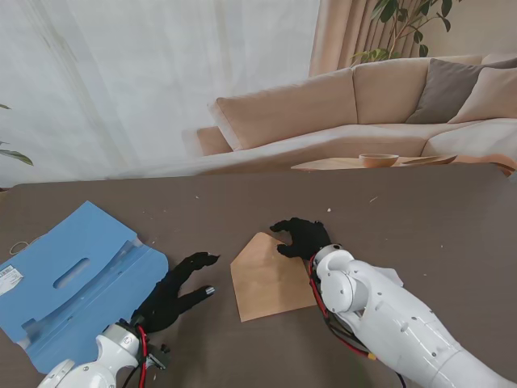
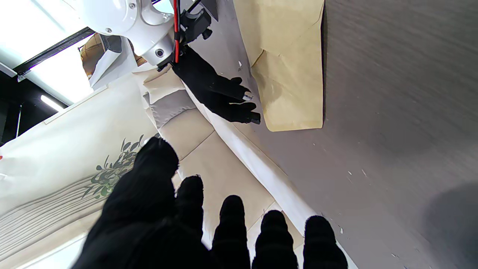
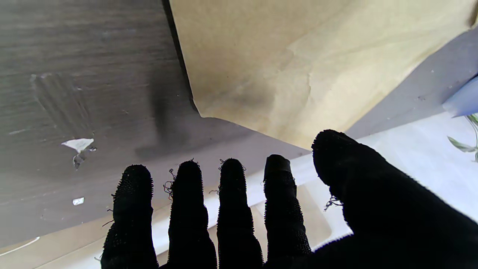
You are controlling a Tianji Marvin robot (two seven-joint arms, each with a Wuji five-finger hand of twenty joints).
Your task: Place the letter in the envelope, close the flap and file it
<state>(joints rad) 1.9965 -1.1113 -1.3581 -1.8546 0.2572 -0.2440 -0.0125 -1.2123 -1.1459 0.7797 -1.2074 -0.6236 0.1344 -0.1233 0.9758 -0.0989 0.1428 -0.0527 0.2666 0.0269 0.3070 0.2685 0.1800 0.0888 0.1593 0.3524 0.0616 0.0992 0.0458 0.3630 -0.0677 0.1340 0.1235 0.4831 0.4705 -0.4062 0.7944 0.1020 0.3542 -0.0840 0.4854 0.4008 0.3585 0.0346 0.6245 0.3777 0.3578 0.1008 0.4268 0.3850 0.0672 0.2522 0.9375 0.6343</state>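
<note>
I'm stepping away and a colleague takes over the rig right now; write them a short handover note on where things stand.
Left hand: open, holding nothing, between the blue folder and the brown envelope.
Right hand: open, fingers spread at the envelope's far right corner; contact cannot be confirmed.
Envelope lies flat mid-table, its pointed flap looking open. The letter seems to lie partly hidden under the right forearm, so it is probably not inside, though unconfirmed.
Folder lies open at the table's left.
Left to do: put the letter into the envelope, close the flap, then file the envelope in the folder.

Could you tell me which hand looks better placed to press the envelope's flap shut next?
The right hand, I think: its fingers sit at the flap corner of the envelope. The left hand hovers open beside the envelope, between it and the blue folder.
</note>
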